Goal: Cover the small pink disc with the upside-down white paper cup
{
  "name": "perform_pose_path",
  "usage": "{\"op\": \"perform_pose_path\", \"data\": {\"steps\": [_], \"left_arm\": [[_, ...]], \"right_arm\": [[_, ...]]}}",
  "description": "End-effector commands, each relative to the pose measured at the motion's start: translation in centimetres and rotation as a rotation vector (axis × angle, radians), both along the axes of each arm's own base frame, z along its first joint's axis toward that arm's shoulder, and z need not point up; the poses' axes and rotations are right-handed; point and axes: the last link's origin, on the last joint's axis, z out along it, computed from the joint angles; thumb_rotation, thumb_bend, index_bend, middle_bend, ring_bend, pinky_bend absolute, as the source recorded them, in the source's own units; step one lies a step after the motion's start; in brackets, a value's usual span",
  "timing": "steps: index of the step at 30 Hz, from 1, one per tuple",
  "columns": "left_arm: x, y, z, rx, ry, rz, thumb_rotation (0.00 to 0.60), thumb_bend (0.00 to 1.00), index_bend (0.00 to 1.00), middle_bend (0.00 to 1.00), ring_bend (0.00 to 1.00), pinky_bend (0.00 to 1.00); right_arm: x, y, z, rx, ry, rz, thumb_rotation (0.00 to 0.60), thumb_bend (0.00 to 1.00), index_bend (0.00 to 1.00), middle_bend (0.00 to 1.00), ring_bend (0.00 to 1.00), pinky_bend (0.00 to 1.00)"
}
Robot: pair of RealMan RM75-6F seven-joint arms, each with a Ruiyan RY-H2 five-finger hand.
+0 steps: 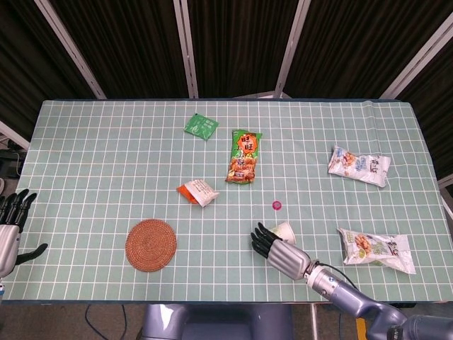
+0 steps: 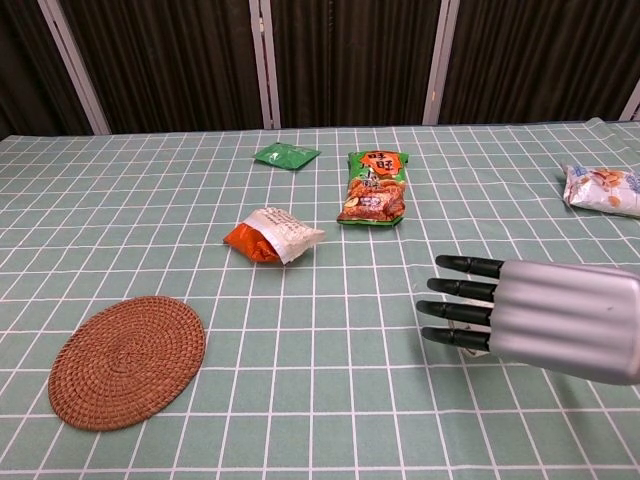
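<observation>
Checked worktop [image 1: 106, 163]: cup [image 1: 284, 230] lies beside uncovered disc [image 1: 277, 205]; right hand [image 1: 279, 251], fingers [image 2: 455, 290] straight, holds nothing. Covering remains.

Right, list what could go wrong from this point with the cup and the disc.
The white paper cup lies on its side beside the right hand, not gripped; a nudge might roll it away or into the small pink disc. In the chest view the hand blocks both cup and disc, so aiming there is blind. The cup must also be turned mouth-down, and may crush if squeezed.
</observation>
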Motion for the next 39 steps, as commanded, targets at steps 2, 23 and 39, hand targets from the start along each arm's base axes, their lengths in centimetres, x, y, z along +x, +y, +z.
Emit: {"op": "perform_pose_path", "data": {"steps": [2,23,39], "left_arm": [[-0.1,0.1,-0.2,-0.004,0.004,0.005,0.6,0.0,0.0,0.0,0.0,0.0],[-0.2,0.3,-0.3,-0.012,0.002,0.013,0.6,0.0,0.0,0.0,0.0,0.0],[-0.3,0.4,-0.4,-0.018,0.002,0.015,0.6,0.0,0.0,0.0,0.0,0.0]], "right_arm": [[0.3,-0.7,-0.8,-0.011,0.011,0.048,0.6,0.0,0.0,0.0,0.0,0.0],[0.3,-0.8,-3.4,-0.06,0.074,0.12,0.6,0.11,0.1,0.23,0.11,0.37],[0.2,-1.2,-3.0,-0.069,0.018,0.111,0.6,0.33,0.26,0.43,0.31,0.55]]}}
